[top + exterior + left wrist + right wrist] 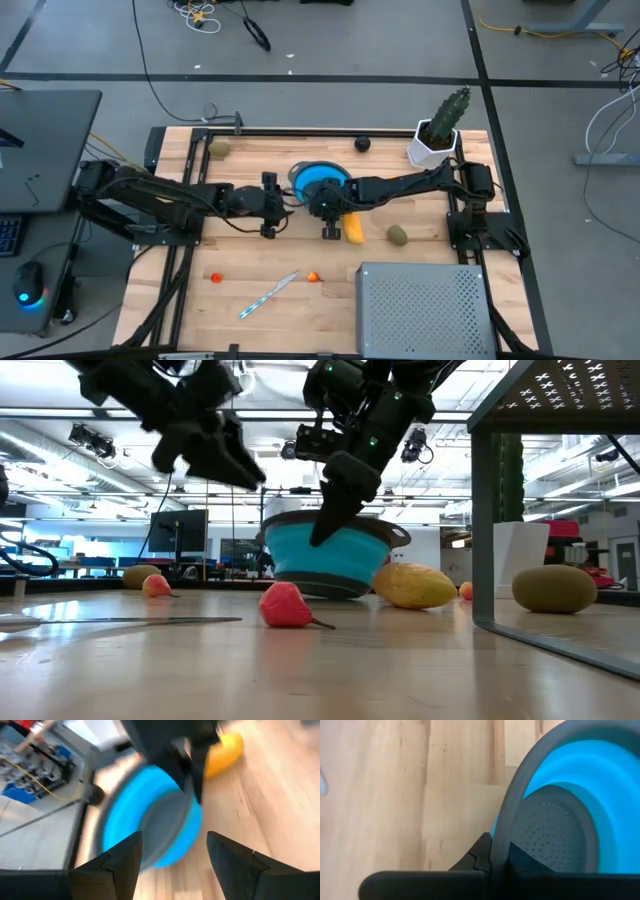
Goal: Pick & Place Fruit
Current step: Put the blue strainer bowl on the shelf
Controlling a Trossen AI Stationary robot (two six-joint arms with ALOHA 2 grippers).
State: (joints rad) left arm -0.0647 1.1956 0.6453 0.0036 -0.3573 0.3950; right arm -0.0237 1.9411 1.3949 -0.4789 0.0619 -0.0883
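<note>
Your left gripper (pixel 283 205) was hanging partly open with nothing between the fingers, parked just beside the blue bowl (pixel 320 180) on its left side and off the table. In the left wrist view both dark fingers (pixel 120 865) stood well apart with the bowl ahead of them, so no contact there.

Going right, your right gripper (pixel 326 203) was pinched fully closed on the bowl's grey rim (pixel 512 820). In the low view the bowl looked tipped up on one edge, so that arm was carrying part of it.

The bowl looked like one of those soft collapsible strainers, so I'd guess it's light and bendy. The stiffer rim is the sensible place to hold it.

The fruit was all on the table, none visibly in the bowl. The olive piece (pixel 219 148) sat far back left, two tiny orange-red ones (pixel 216 276) (pixel 313 276) near the front, the black ball (pixel 362 143) at the back, the yellow oblong (pixel 353 228) right next to the right gripper, and the olive-brown oval (pixel 398 235) a bit further right. They're probably hard, light plastic, smooth and keen to roll, so you'd want to grab across the middle, short axis on the oblong.
</note>
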